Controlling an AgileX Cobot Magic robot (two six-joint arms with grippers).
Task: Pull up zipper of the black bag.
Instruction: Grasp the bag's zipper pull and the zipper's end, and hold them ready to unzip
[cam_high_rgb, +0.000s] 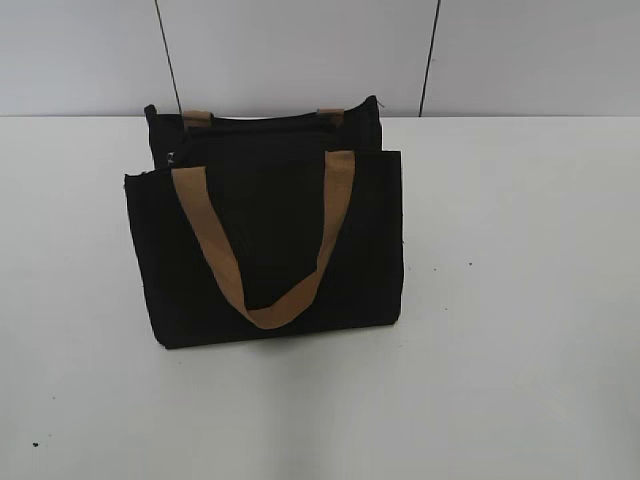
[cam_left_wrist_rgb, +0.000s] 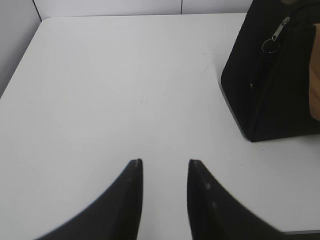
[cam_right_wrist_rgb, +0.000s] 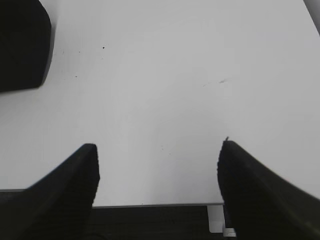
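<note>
The black bag (cam_high_rgb: 270, 240) stands on the white table, its tan handle hanging down its front. In the left wrist view the bag's end (cam_left_wrist_rgb: 270, 85) is at the upper right, with the silver zipper pull and its ring (cam_left_wrist_rgb: 276, 35) near the top. My left gripper (cam_left_wrist_rgb: 165, 162) is open and empty, over bare table near the bag. In the right wrist view a corner of the bag (cam_right_wrist_rgb: 22, 45) shows at the upper left. My right gripper (cam_right_wrist_rgb: 159, 147) is wide open and empty near the table's front edge. Neither gripper shows in the exterior view.
The white table (cam_high_rgb: 520, 300) spreads around the bag on all sides. A grey panelled wall (cam_high_rgb: 300, 50) stands behind it. The table's front edge (cam_right_wrist_rgb: 150, 204) lies just below my right gripper.
</note>
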